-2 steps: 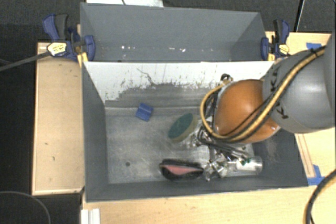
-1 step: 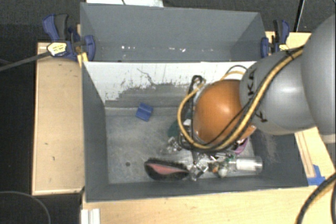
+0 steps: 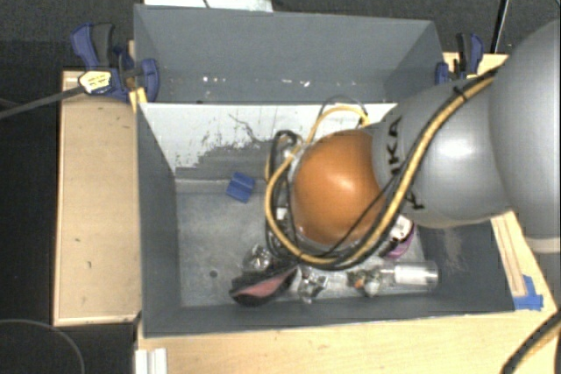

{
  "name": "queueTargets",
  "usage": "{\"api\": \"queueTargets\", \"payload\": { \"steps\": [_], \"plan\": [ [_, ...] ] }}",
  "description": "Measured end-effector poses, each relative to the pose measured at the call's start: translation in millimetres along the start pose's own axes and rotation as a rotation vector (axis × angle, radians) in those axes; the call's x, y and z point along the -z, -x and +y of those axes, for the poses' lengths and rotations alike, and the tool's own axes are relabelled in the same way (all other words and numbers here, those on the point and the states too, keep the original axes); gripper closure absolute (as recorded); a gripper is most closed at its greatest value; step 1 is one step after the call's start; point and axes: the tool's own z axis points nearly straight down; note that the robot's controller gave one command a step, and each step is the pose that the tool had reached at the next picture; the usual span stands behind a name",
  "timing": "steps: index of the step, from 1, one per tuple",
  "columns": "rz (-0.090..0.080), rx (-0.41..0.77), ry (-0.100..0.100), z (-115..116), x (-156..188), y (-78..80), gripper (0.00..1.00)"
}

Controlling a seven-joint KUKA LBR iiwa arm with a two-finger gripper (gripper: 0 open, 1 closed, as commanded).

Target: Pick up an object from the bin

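My gripper (image 3: 303, 279) is low in the bin near the front wall, mostly hidden under the arm's orange dome; just a bit of shiny metal shows below it. A dark floppy thing with a pink inside (image 3: 261, 285) lies right beside it on the left, touching or nearly touching it. To its right, along the front wall, lies a silver cylinder (image 3: 401, 277). A small purple thing (image 3: 399, 246) peeks out from under the arm just above that cylinder.
A small blue block (image 3: 240, 187) lies apart on the bin floor at the left, near the back wall. The arm and its looped cables cover the bin's middle and right side.
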Motion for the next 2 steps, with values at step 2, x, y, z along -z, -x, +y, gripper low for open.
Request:
{"api": "queueTargets", "payload": {
  "steps": [2],
  "plan": [
    [0.0,0.023,-0.003,-15.0,129.2,11.7,1.0]
  ]
}}
